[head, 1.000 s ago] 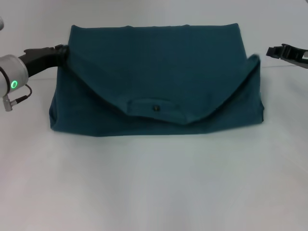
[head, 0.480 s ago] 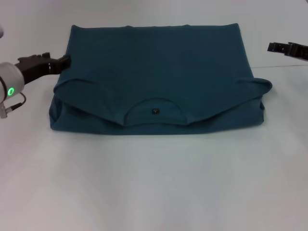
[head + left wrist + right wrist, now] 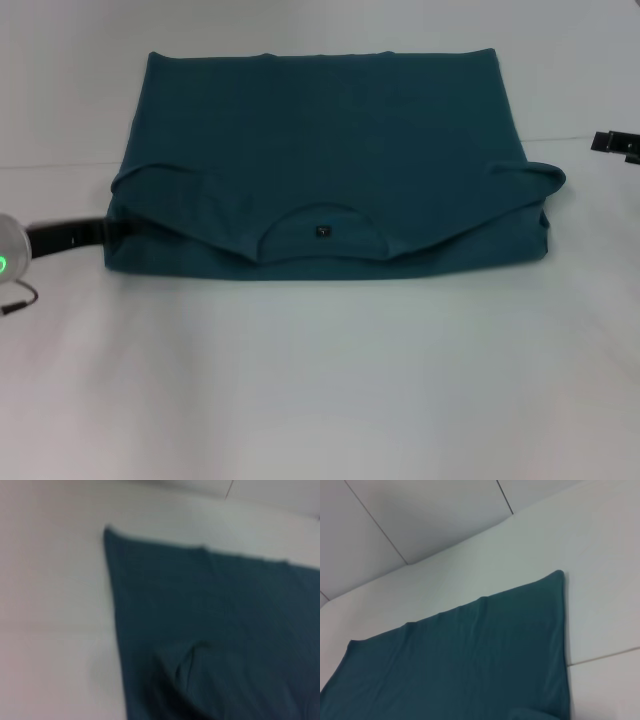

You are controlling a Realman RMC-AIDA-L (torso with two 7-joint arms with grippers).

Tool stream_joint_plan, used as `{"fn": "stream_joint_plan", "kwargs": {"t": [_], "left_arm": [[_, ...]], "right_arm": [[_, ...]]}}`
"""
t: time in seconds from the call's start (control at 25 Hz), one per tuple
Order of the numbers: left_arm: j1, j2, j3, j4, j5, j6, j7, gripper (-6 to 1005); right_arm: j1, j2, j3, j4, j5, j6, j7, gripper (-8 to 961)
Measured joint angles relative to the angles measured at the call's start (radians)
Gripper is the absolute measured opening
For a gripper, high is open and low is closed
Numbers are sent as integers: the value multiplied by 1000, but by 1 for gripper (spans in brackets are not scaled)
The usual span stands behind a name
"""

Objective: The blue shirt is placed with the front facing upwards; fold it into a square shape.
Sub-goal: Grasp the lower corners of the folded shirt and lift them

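Note:
The blue shirt [image 3: 320, 130] lies folded on the white table [image 3: 320, 380], its back half doubled forward so the round collar with its small dark tag [image 3: 322, 232] sits at the front middle. Short sleeve folds stick out at both sides. My left gripper [image 3: 108, 231] is low at the shirt's front left corner, just above the cloth. My right gripper [image 3: 614, 142] hangs off to the right, apart from the shirt. The left wrist view shows the blue shirt [image 3: 215, 630] from its left edge. In the right wrist view the blue shirt [image 3: 470, 655] shows a far corner.
White table surface surrounds the shirt on all sides, with a wide stretch in front. A seam line [image 3: 585, 138] runs across the table behind the shirt's right side. A pale panelled wall [image 3: 420, 515] rises beyond the table.
The lifted cloth corners dropped and the top layer settled flat. My left gripper moved from the shirt's back left down to its front left corner. The right gripper drew away to the right.

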Motion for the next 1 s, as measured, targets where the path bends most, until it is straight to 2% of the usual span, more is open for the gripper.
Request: {"fn": "stream_joint_plan", "kwargs": {"t": [0.16, 0.36, 0.64, 0.84, 1.0], "left_arm": [[5, 0, 5, -16, 102, 19, -137, 691], [-5, -2, 6, -9, 178, 24, -208, 691], [-35, -5, 7, 51, 182, -21, -179, 690], [-45, -19, 7, 65, 183, -75, -133, 682], [-56, -13, 4, 89, 178, -74, -112, 672]], "right_arm": [[-4, 2, -7, 0, -1, -7, 0, 704], [-3, 6, -7, -1, -4, -12, 1, 703], [-1, 7, -6, 2, -5, -11, 1, 702], [0, 9, -6, 7, -5, -11, 2, 700], [0, 12, -7, 6, -6, -12, 2, 698]]}}
